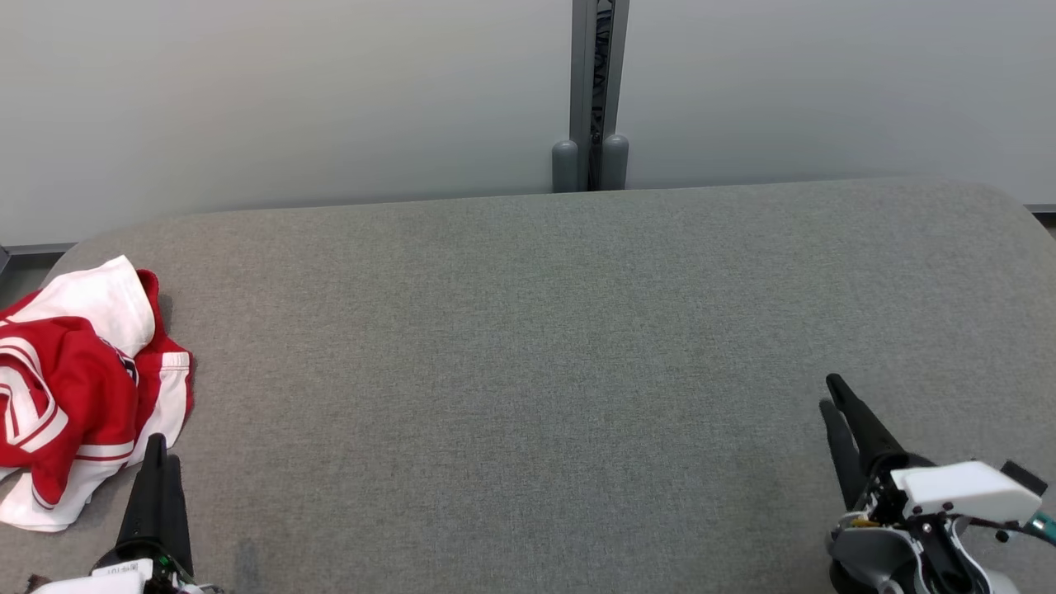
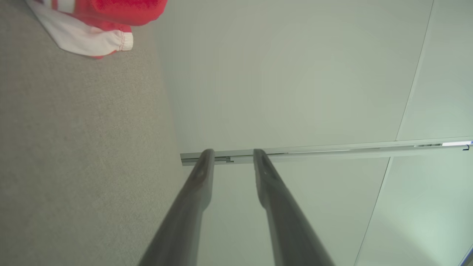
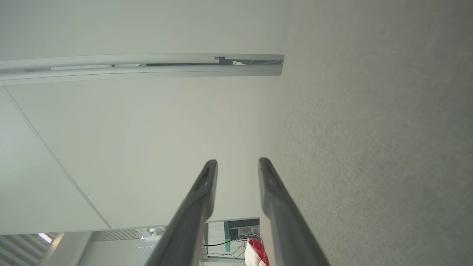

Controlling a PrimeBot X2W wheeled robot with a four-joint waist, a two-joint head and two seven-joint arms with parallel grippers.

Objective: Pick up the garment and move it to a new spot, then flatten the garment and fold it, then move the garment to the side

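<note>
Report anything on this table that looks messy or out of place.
The red and white garment lies crumpled in a heap at the left end of the grey table, its folds bunched over each other rather than spread flat. Nothing else stands out: no spill or damage shows.

Probably a lab or office bay: pale partition panels and a metal post along the grey fabric table's far edge, cabled equipment beyond.
</note>
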